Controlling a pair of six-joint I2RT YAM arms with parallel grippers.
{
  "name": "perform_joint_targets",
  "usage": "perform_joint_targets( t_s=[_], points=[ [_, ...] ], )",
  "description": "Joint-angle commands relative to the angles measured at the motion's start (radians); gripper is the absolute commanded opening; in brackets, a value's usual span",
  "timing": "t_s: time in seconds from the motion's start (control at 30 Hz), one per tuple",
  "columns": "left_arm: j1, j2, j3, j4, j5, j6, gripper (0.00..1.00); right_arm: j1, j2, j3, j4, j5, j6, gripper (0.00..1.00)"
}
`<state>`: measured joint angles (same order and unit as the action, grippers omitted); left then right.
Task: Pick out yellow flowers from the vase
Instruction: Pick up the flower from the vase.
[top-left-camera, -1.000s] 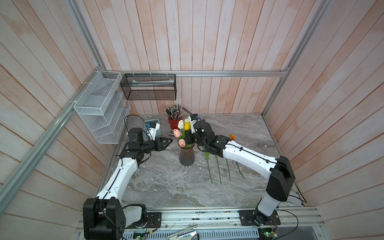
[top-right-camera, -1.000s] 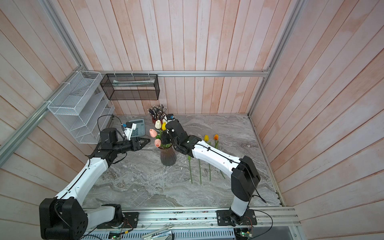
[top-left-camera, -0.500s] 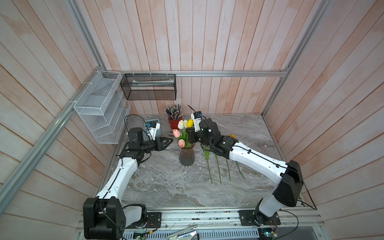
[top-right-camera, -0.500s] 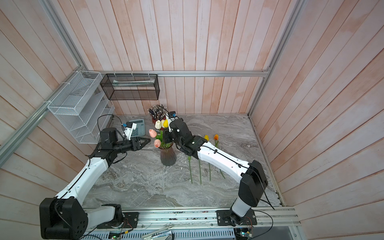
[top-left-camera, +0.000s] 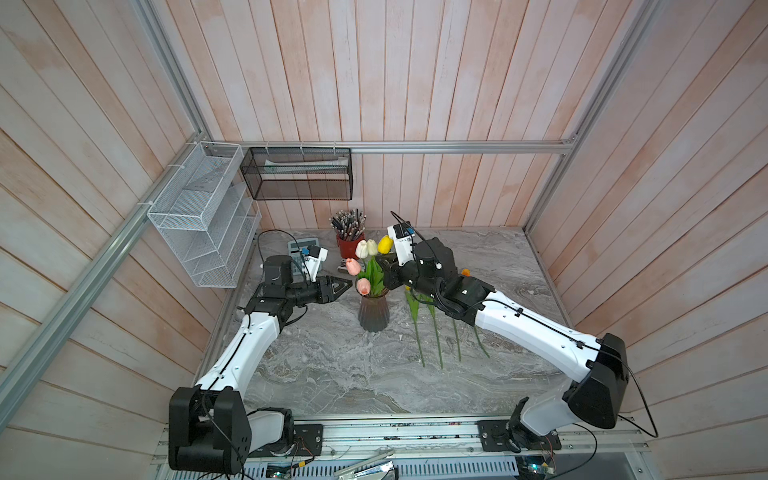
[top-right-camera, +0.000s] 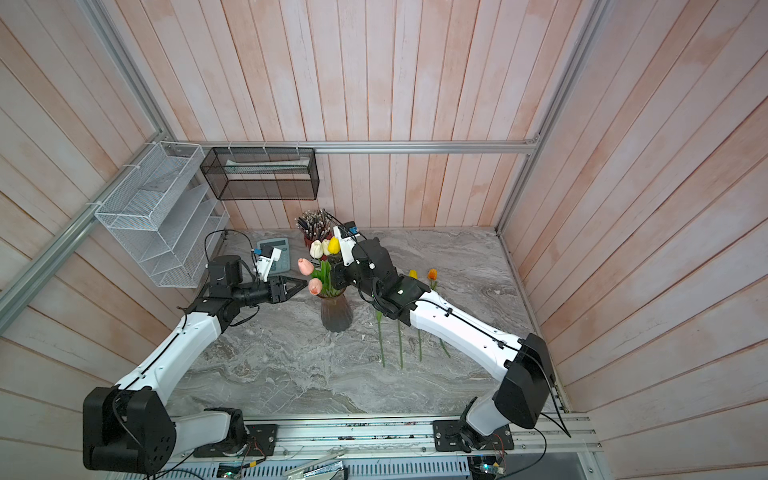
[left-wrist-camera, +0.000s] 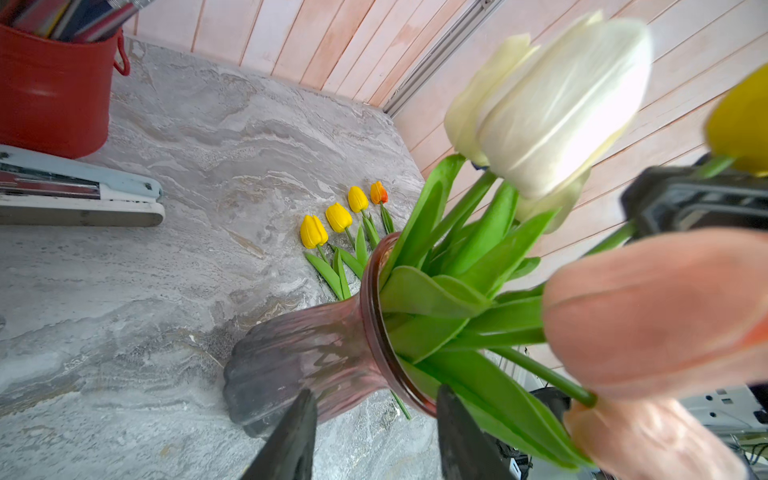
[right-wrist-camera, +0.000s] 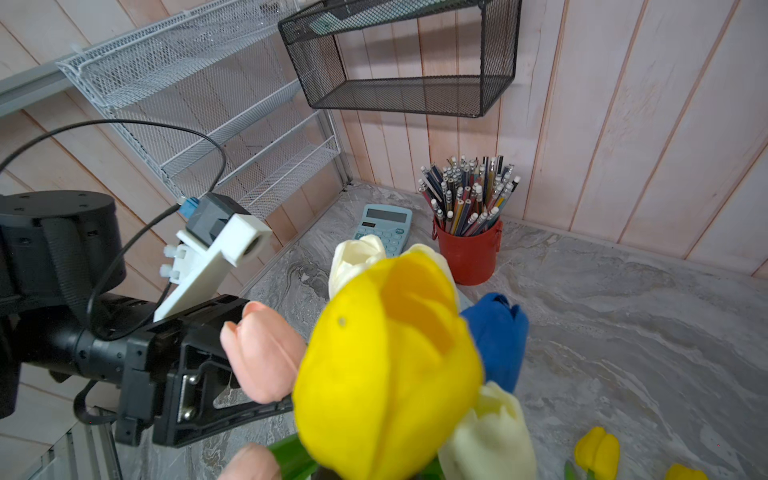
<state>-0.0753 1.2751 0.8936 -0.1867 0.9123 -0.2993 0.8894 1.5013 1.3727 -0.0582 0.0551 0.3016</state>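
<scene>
**A:** Status on the last one?

**B:** The right gripper (top-left-camera: 387, 267) is clamped shut on the thin green stem of the last yellow artificial tulip (top-left-camera: 385, 244), head high above the dark ribbed translucent glass vase (top-left-camera: 374, 316). Stem end is hidden in the leaves, so can't tell if it's clear of the rim.

**A:** And the left?

**B:** The left gripper (top-left-camera: 347, 285) has its jaws apart by the vase neck, gripping nothing – so the vase isn't pinned.

**A:** Risks?

**B:** Leaves could snag the pink tulips (top-left-camera: 353, 266) or the white tulips (top-left-camera: 365, 248) beside it & drag them out, or tip the vase. A thin stem may also slip. The four laid-out tulips (left-wrist-camera: 314, 231) lie just beside the vase under the right forearm, so a low swing prob. scatters them.
</scene>
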Motion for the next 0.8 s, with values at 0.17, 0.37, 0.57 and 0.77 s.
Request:
perform_joint_targets(
  t_s=[0.17,0.37,0.57,0.77],
  points=[
    [-0.025,0.043,0.037,0.009,0.039,-0.001,0.48,0.003,-0.115,-0.035,0.053,-0.079,-0.105,0.03],
    [-0.035,0.065,0.040,0.019,0.042,-0.017,0.48,0.003,-0.167,-0.063,0.082,-0.137,-0.153,0.04],
    [-0.035,0.072,0.039,0.011,0.030,-0.011,0.48,-0.005,-0.219,-0.045,0.061,-0.139,-0.181,0.05],
    [-0.035,0.082,0.048,-0.012,0.013,0.007,0.48,-0.027,-0.261,-0.027,0.053,-0.182,-0.182,0.05]
  ],
)
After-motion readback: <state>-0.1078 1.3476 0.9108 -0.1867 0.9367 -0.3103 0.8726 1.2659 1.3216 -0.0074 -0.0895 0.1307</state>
